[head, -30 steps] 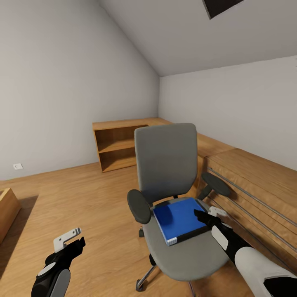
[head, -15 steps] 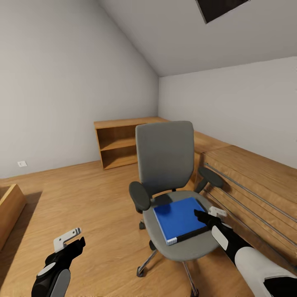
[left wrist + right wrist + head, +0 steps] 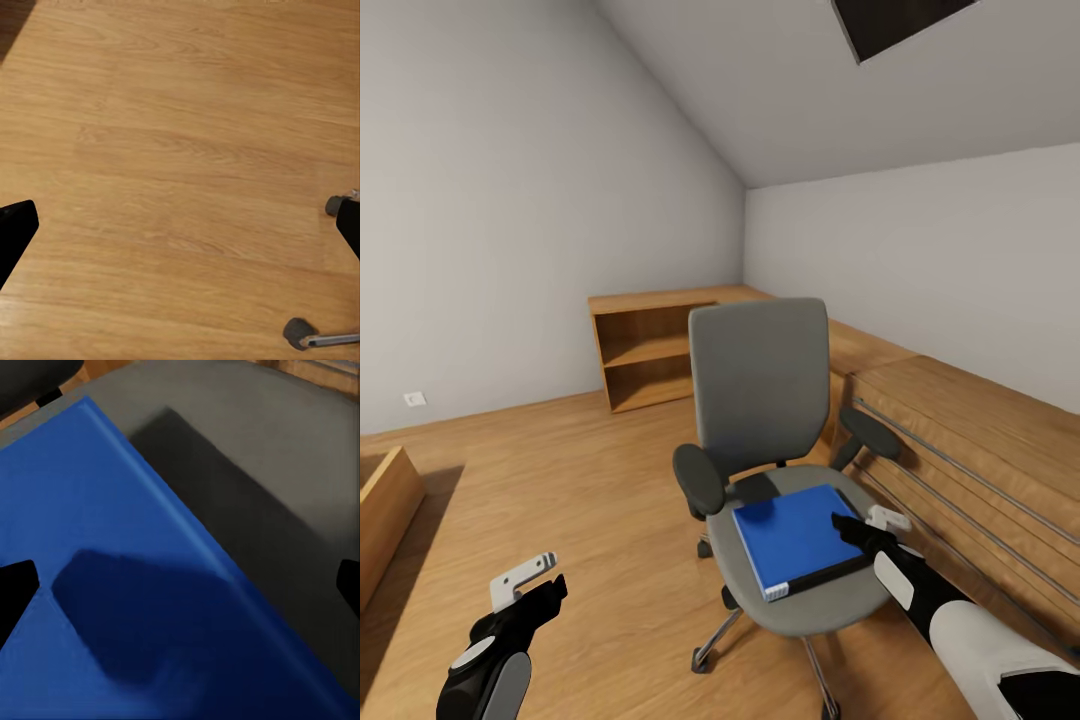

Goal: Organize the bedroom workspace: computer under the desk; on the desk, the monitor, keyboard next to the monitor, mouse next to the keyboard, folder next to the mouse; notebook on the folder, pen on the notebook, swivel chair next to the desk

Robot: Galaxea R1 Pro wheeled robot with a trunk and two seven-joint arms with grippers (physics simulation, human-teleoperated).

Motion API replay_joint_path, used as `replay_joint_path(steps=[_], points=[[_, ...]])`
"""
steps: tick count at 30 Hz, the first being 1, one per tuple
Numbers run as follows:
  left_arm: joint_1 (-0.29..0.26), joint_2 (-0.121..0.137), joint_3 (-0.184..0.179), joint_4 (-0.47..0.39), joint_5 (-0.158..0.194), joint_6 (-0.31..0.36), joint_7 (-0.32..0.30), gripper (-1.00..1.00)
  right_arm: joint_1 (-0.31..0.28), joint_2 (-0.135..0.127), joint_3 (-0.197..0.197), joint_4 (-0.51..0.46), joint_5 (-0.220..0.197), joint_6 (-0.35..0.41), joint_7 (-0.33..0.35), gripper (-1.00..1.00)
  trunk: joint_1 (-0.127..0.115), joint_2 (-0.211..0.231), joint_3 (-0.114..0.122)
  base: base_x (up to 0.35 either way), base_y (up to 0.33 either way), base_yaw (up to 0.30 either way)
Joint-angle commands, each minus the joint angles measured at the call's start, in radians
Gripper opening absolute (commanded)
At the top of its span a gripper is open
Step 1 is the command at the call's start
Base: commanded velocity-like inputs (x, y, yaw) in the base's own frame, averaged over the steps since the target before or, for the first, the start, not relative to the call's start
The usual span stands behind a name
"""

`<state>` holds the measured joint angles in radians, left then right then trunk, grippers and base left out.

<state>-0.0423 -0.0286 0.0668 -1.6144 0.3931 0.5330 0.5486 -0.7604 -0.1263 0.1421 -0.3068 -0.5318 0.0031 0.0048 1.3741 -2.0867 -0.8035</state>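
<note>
Blue against grey, the folder (image 3: 797, 538) lies flat on the seat of the swivel chair (image 3: 765, 385), its white-and-black spine edge turned toward us. We see the chair standing on the light wooden floor (image 3: 560, 480) of the bedroom, its tall back upright and its 2 black armrests either side of the seat. Behind it a light wooden low cabinet (image 3: 650, 350) with open shelves stands against the grey wall, and more wooden units run along the wall on our right.

Our right gripper (image 3: 865, 524) hangs just over the folder's near right corner, above the seat. In the right wrist view its 2 dark fingertips (image 3: 15, 585) sit wide apart at opposite edges of the picture, with the folder (image 3: 97, 585) and the grey seat (image 3: 285, 495) between and beyond them; the gripper is spread and has nothing in its grasp, and its shadow falls on the blue cover.

Our left gripper (image 3: 530, 585) is low at our left, well apart from the chair, over bare floor. In the left wrist view its fingertips (image 3: 15, 232) also stand wide apart with nothing between them, and 2 castors of the chair base (image 3: 300, 331) show on the floor (image 3: 172, 150).
</note>
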Motion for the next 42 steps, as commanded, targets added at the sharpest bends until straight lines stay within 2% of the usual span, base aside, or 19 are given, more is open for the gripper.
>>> replay_joint_path(steps=[1,12,27,42], points=[[-0.001,-0.001,0.001,-0.001,0.010,0.002,0.007,1.00,0.000,-0.001,0.007,-0.001,-0.010,0.000,0.001,1.00,-0.004,0.007,0.002,0.000,0.000,0.000],[-0.001,-0.001,0.001,0.002,0.010,0.002,0.007,1.00,0.000,-0.001,0.007,-0.005,-0.010,-0.003,0.002,1.00,-0.046,0.084,0.037,0.000,0.000,0.000],[-0.001,-0.001,0.001,0.005,0.009,0.002,0.006,1.00,0.000,-0.001,0.007,-0.026,-0.010,-0.027,0.009,1.00,-0.046,0.084,0.037,0.003,0.000,0.000],[-0.001,-0.001,-0.001,0.005,0.007,0.002,0.005,1.00,0.000,0.002,0.011,-0.031,-0.010,-0.029,0.009,1.00,-0.046,0.084,0.037,0.168,0.000,0.000]])
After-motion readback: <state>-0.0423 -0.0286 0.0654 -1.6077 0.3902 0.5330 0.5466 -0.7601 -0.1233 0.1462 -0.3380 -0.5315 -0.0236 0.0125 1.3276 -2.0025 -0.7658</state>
